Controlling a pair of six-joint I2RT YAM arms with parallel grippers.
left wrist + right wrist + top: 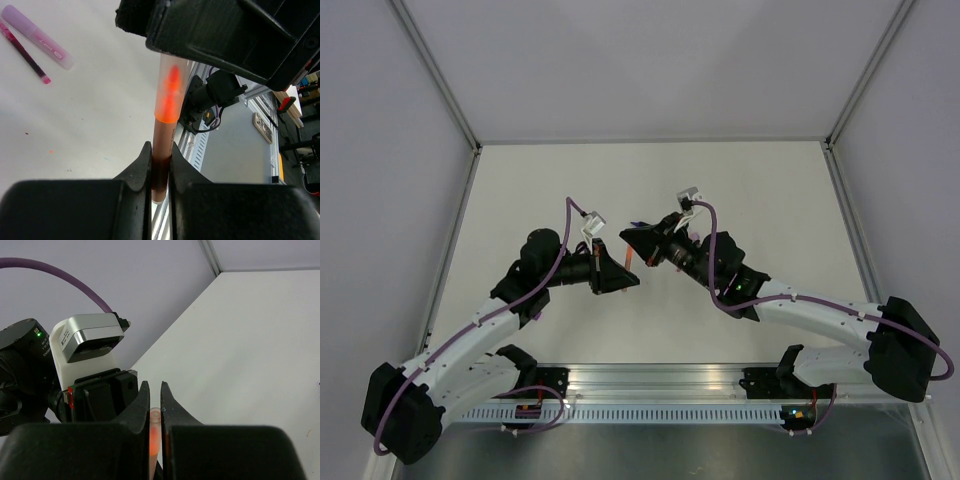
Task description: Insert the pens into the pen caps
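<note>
Over the desk (pixel 720 190): orange pen (pixel 162 137) tip-first in clear cap (pixel 170 80), held btwn the two arms.
L pincer (pixel 160 150) clamped narrow on the pen barrel; R pincer (pixel 155 387) pinched tight on the cap, orange tip glowing thru it. Pen & cap line up straight. Lying on the desk, top-left in L wrist view: purple marker (pixel 37 34) w/ slim pink pen (pixel 25 52) just beside it.
</note>
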